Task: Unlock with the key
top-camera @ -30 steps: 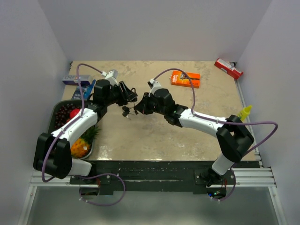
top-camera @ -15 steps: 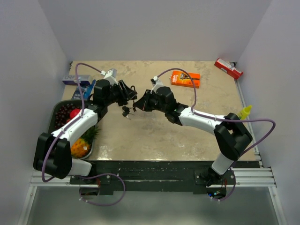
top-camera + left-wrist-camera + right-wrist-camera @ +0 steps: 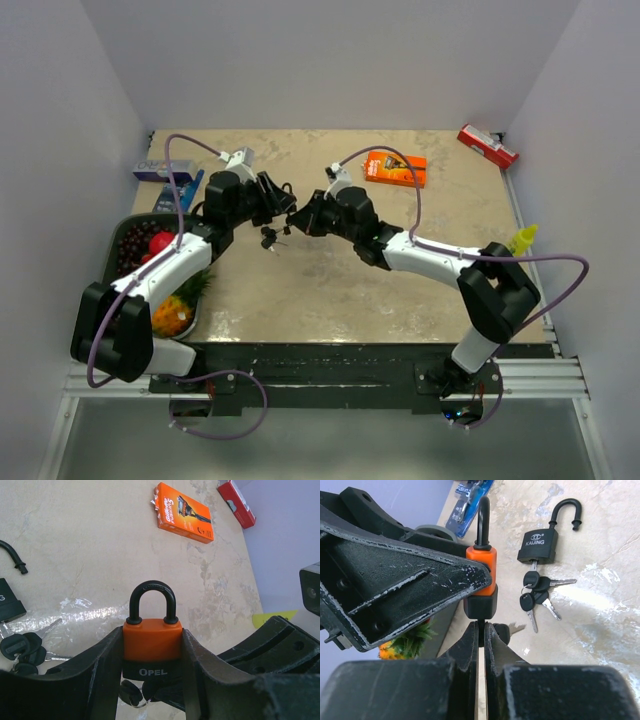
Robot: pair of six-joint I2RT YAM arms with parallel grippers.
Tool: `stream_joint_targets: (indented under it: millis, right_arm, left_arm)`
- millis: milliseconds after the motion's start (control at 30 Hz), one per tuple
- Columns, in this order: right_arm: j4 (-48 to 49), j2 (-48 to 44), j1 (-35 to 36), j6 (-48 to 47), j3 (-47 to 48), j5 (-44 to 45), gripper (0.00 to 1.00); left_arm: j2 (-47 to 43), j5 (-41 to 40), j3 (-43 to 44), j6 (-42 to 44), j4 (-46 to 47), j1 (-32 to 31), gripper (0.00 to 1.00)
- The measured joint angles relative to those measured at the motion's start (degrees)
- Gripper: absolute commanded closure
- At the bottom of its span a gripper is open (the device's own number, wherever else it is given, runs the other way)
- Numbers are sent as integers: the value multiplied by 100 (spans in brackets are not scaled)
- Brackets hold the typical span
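My left gripper [image 3: 152, 645] is shut on an orange and black padlock [image 3: 152, 642] marked OPEL, its black shackle closed and pointing away. The padlock also shows in the right wrist view [image 3: 481, 587]. My right gripper [image 3: 481, 630] is shut on the black head of a key [image 3: 481, 626] that sits in the bottom of the padlock. A second key [image 3: 507, 631] hangs from the same ring. In the top view the two grippers meet at the table's middle left, left gripper [image 3: 283, 205] and right gripper [image 3: 298, 222].
A black KAIJING padlock [image 3: 538, 544] with open shackle and a bunch of keys [image 3: 536, 595] lies on the table. An orange razor box [image 3: 395, 167] and a red box [image 3: 487, 146] lie at the back. A fruit tray [image 3: 128, 235] stands at left.
The right arm has moved a little toward the back, its fingers still at the padlock. The left arm has barely shifted.
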Motion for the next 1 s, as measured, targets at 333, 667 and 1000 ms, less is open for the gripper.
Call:
stream_joint_targets:
  millis: [333, 667, 1000]
  right_arm:
    - [986, -175, -2, -282, -643, 223, 100]
    - [1589, -179, -13, -538, -883, 350, 100]
    - [2229, -179, -22, -632, -1154, 483, 100]
  left_arm:
    - [61, 4, 0, 4, 140, -177, 100]
    - [118, -55, 4, 4, 350, -249, 100]
    - [153, -203, 9, 4, 509, -369, 100]
